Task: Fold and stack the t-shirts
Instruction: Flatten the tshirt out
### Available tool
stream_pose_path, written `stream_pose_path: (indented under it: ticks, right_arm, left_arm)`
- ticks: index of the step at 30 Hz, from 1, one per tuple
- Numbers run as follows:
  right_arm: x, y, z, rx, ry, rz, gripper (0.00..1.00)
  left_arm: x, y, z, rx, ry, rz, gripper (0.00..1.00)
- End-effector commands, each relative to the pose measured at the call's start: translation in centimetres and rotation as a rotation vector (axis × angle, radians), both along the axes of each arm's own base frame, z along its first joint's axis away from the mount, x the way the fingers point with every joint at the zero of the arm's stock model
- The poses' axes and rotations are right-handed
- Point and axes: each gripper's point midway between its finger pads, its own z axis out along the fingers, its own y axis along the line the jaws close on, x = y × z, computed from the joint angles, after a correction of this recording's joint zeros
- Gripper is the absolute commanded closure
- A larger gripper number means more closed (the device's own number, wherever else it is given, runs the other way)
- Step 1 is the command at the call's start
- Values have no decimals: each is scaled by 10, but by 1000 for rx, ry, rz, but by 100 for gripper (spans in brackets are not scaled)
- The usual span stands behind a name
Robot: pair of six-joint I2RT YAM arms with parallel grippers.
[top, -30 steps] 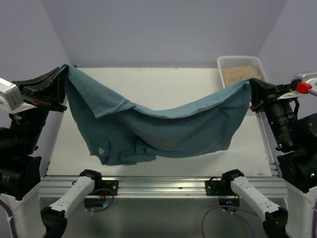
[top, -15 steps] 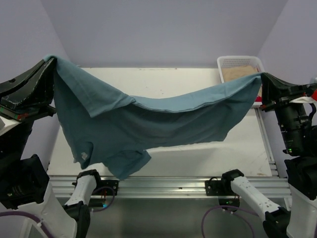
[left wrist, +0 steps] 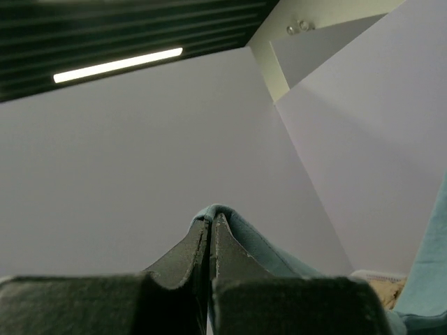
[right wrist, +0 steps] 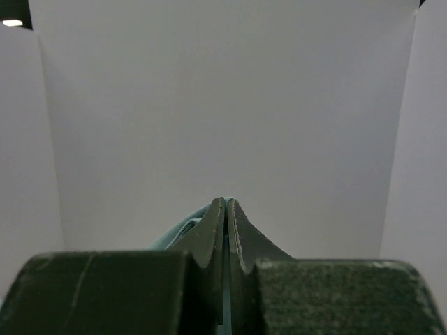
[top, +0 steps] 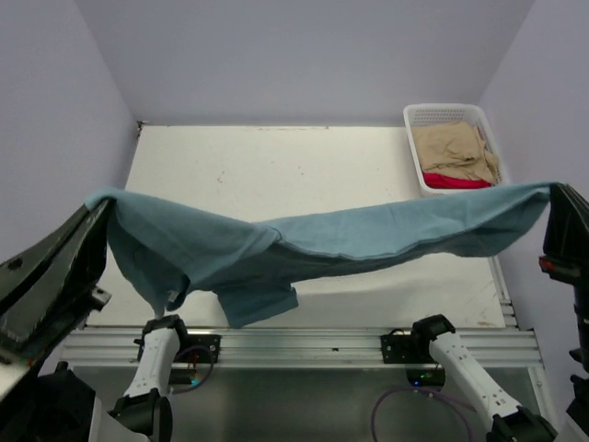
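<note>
Overhead, the left gripper sits at the far left, off the near-left corner of the table, its jaws pinched tight on one end of the teal shirt. Its wrist view shows a small teal fold squeezed at the closed tips, with the wall behind. From there the shirt spans the air across the near part of the table, sagging a little toward the middle. One bunched part with a sleeve hangs lower, left of centre, over the near edge; whether it touches the table cannot be told. Further right, at the far-right corner, the basket holds the tan shirt, with the red shirt showing at its near end. At the far right, past the table's side, the right gripper is likewise clamped on the shirt's other end. In its wrist view teal cloth peeks out beside the closed tips.
</note>
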Motion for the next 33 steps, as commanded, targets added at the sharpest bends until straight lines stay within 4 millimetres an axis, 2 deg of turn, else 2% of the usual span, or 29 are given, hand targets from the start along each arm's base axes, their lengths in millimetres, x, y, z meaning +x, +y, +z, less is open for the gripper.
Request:
stream_pose_path:
  ticks: [1,4,5,6,7,8,9,10,11,12,13,15,16,17,19,21,23,24,25,26,27,28,30,31,32,33]
  right_arm:
    - [-17,-1,22,11,-97,6,100]
    - [26,-2,7,15,-9,-61,100]
    - [46,0,-5,2,40,-83,100]
    - [74,-2,-15,5,101,-131,100]
    - [90,-2,-22,2,132,-156,100]
    - [111,-2,-36,-7,185,-186,100]
    - [127,-4,-45,-4,223,-220,100]
    - [157,3,-61,-24,286,-234,100]
    - [176,4,-76,-37,333,-261,100]
    - [191,0,-86,-34,368,-303,100]
    - [223,7,-108,-60,441,-319,100]
    - [248,14,-128,-76,508,-324,100]
    - [256,20,-133,-82,523,-300,100]
    - [260,25,-133,-71,523,-280,100]
    - [255,32,-118,-46,456,-225,100]
    - [235,31,-99,-32,391,-201,100]
    - [211,32,-79,-52,341,-159,100]
    - [185,27,-63,-41,284,-148,100]
    - [169,23,-53,-34,245,-142,100]
    - [152,24,-46,-35,204,-116,100]
    - [111,15,-26,-6,109,-97,100]
    - [93,13,-20,3,70,-79,100]
    - [50,12,-7,6,-22,-29,100]
    - [16,2,0,15,-89,-55,100]
    - [0,-2,3,21,-123,-68,100]
    - [-14,-2,6,28,-156,-64,100]
  left_arm:
    - [-22,-4,10,4,-53,-16,100]
    - [24,12,10,-21,12,21,100]
    - [64,23,0,-44,85,34,100]
    - [87,33,-6,-67,117,66,100]
    - [106,40,-11,-81,133,79,100]
    - [149,54,-35,-110,226,104,100]
    - [170,67,-44,-134,251,153,100]
    - [187,74,-53,-149,272,175,100]
    - [222,86,-77,-165,347,204,100]
    - [239,94,-86,-173,369,237,100]
    - [268,102,-105,-179,434,259,100]
    - [295,107,-119,-169,468,314,100]
    - [306,108,-129,-163,509,337,100]
    - [315,107,-131,-152,521,356,100]
    - [310,94,-126,-131,499,348,100]
    - [292,90,-113,-135,457,330,100]
    - [258,84,-91,-138,387,298,100]
    - [241,71,-85,-129,366,231,100]
    - [224,69,-76,-131,328,211,100]
    - [189,67,-63,-140,265,191,100]
    - [168,63,-56,-139,230,162,100]
    - [130,61,-44,-142,160,141,100]
    - [88,54,-37,-133,96,91,100]
    - [68,53,-31,-133,49,97,100]
    - [36,49,-28,-131,-8,87,100]
    - [22,44,-27,-126,-22,77,100]
